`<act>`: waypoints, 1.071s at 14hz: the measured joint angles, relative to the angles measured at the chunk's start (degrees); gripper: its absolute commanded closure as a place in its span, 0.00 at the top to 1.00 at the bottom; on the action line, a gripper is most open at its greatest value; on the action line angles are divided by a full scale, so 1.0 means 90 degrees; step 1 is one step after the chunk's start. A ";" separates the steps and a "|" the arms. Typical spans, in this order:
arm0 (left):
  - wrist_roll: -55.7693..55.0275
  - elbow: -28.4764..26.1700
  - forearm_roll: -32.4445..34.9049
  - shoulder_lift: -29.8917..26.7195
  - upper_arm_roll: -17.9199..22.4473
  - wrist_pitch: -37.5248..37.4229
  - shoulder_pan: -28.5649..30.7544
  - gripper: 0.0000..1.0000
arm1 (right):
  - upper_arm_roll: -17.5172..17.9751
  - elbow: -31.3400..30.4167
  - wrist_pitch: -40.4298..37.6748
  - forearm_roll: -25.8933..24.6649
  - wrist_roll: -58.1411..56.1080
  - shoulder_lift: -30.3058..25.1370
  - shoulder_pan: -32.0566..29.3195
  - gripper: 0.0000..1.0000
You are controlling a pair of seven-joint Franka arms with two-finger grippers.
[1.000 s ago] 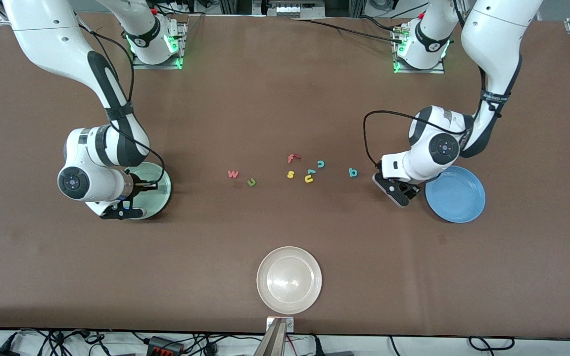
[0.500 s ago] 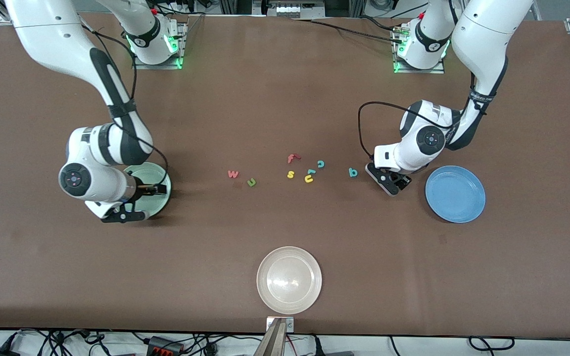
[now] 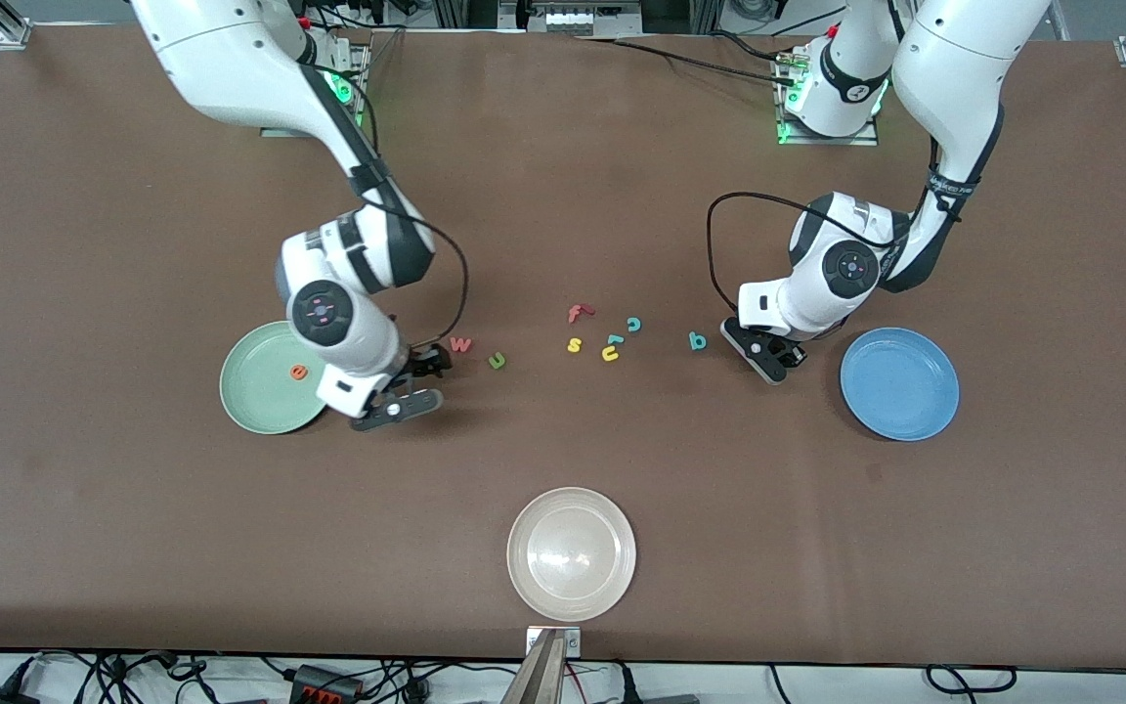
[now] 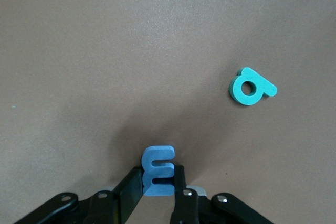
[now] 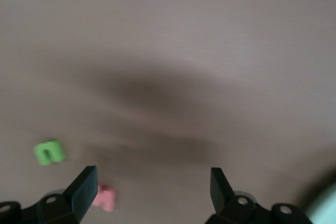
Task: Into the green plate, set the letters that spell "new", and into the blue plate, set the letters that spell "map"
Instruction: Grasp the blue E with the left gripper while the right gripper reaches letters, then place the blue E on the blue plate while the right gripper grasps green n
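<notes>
The orange "e" (image 3: 298,372) lies in the green plate (image 3: 255,406). My right gripper (image 3: 421,383) (image 5: 149,187) hangs open low over the table beside that plate, with the pink "w" (image 3: 461,344) (image 5: 106,196) just off one finger. The green "n" (image 3: 497,361) (image 5: 49,152) lies a little past the "w". My left gripper (image 3: 780,360) (image 4: 157,176) is shut on the blue "m" (image 4: 157,162), which lies flat between the fingers, between the teal stemmed letter (image 3: 697,341) (image 4: 252,86) and the blue plate (image 3: 900,383). The blue plate holds nothing.
A red "f" (image 3: 578,313), a yellow "s" (image 3: 574,344), a teal "c" (image 3: 633,324) and a yellow curved letter (image 3: 610,354) lie clustered mid-table. A beige-white plate (image 3: 571,553) sits near the front edge.
The right gripper let go of the orange "e" in the green plate and swung over to the "w", jaws open. The left gripper shifted toward the teal letter and shut on the blue "m".
</notes>
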 measured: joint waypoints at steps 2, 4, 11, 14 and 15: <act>-0.0001 0.0002 0.0000 -0.0010 0.0001 0.0007 0.0005 0.08 | 0.0000 0.0020 0.0133 0.0001 0.0171 0.0109 0.0299 0.68; -0.0003 0.0022 0.0000 -0.0101 0.0021 -0.0001 0.0028 0.08 | 0.0001 0.0028 0.0270 0.0001 0.0326 0.0178 0.0558 0.68; 0.0075 0.1833 0.0370 -0.0580 0.0169 -0.3116 0.0961 0.09 | -0.0001 0.0257 0.0484 0.0001 0.0514 0.0536 0.0945 0.65; 0.0086 0.1988 0.0929 -0.0464 0.0185 -0.3261 0.1432 0.22 | -0.0003 0.0283 0.0502 0.0001 0.0526 0.0631 0.0964 0.59; 0.0103 0.1985 0.0954 -0.0335 0.0187 -0.3260 0.1584 0.35 | -0.0004 0.0284 0.0507 0.0001 0.0526 0.0644 0.0964 0.56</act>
